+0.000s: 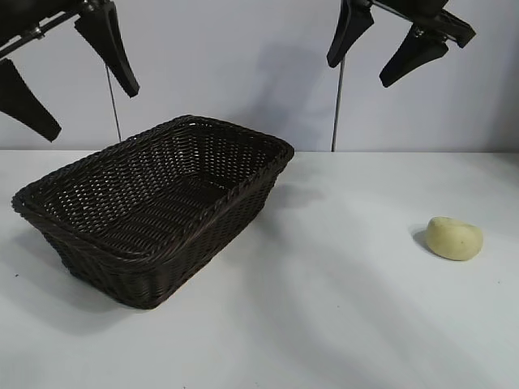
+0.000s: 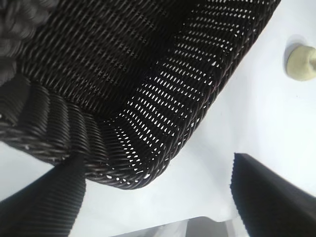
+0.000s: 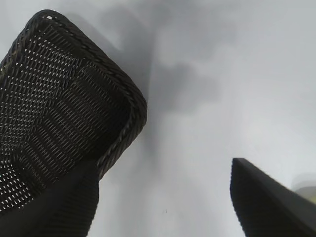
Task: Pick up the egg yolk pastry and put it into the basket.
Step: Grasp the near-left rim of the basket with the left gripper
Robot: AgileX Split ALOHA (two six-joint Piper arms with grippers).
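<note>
The egg yolk pastry [image 1: 455, 238] lies on the white table [image 1: 340, 308], well apart from the basket [image 1: 154, 207] and outside it. The left pincer [image 1: 69, 77] hangs high by the basket's near end, jaws spread wide and holding nothing. The right pincer [image 1: 389, 49] hangs high between basket and pastry, also wide open and empty.

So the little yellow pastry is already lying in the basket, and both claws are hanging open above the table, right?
Not quite. The pastry is not in the basket; it lies on the table well to its right, as the exterior view shows. The rest holds: the left gripper and right gripper both hang open above the table.
</note>
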